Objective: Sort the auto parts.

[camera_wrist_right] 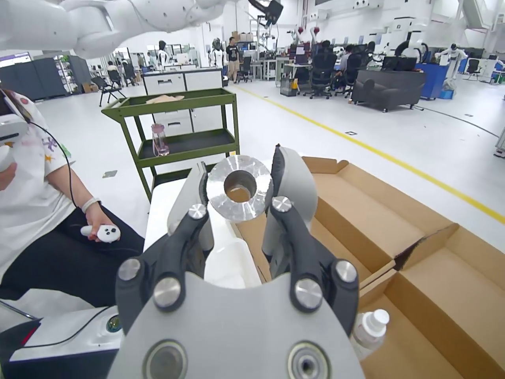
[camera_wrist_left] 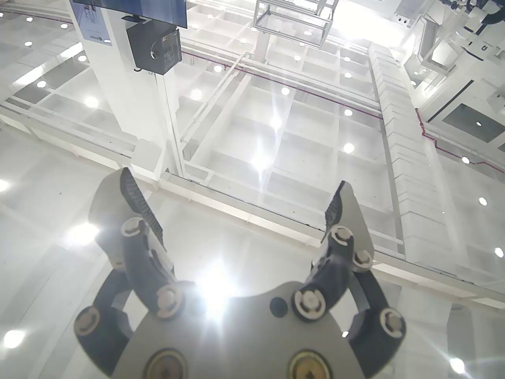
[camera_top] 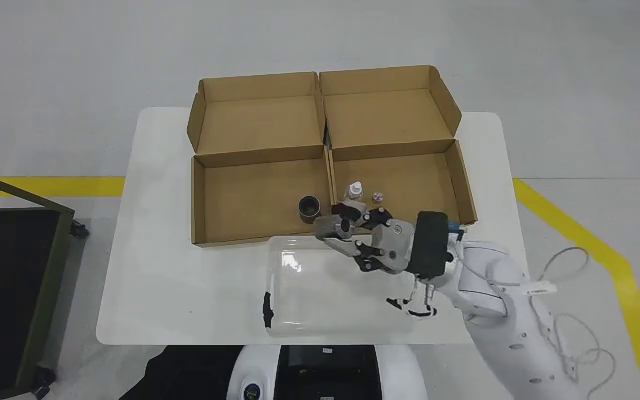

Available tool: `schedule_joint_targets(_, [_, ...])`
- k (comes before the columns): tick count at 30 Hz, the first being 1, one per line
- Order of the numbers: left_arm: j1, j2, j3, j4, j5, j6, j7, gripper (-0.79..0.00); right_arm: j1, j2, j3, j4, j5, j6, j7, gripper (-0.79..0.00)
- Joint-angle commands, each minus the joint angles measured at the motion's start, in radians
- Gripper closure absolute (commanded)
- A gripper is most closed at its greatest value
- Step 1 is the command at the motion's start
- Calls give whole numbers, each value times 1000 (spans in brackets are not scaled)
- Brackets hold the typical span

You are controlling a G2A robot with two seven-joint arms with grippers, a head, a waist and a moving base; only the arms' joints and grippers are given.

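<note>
Since the right gripper (camera_wrist_right: 240, 177) is clenched on the silver metal ring (camera_wrist_right: 221, 201), pinching its rim from both sides, we judge the step in hand to be carrying the ring to a box and letting go. In the top view it hangs near the front walls where the left cardboard box (camera_top: 250, 200) and the right cardboard box (camera_top: 420, 175) meet, just past the far edge of the clear tray (camera_top: 300, 300). We would first settle which box it belongs in: the left one holds a dark cylindrical part (camera_top: 309, 207), the right one a small white bottle (camera_top: 355, 189) and a smaller piece (camera_top: 378, 196) we cannot make out. We should clear the wall, lower well inside, then release low, because a ring may roll or bounce. The left gripper (camera_wrist_left: 234, 183) is spread wide, grasping nothing, and points up at the ceiling. Boxes and tray sit on a white table (camera_top: 160, 250); around it are a yellow floor line (camera_top: 60, 186) and a green cart (camera_wrist_right: 173, 105).
</note>
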Motion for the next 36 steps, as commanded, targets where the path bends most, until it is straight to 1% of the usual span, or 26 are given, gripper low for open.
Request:
schedule_joint_targets(1, [0,0,0,0,0,0,0,-785,-2,3,18,-16,8,-5,1,0])
schedule_joint_targets(10, [0,0,0,0,0,0,0,-785,-41,9,74,-55,48,20,-28,0])
schedule_joint_targets(22, [0,0,0,0,0,0,0,-785,-42,11,88,-48,73,31,-26,0])
schedule_joint_targets(27, [0,0,0,0,0,0,0,-785,-19,9,59,-32,51,30,-2,0])
schedule_joint_targets(36, [0,0,0,0,0,0,0,-785,73,-7,-63,27,-5,74,63,0])
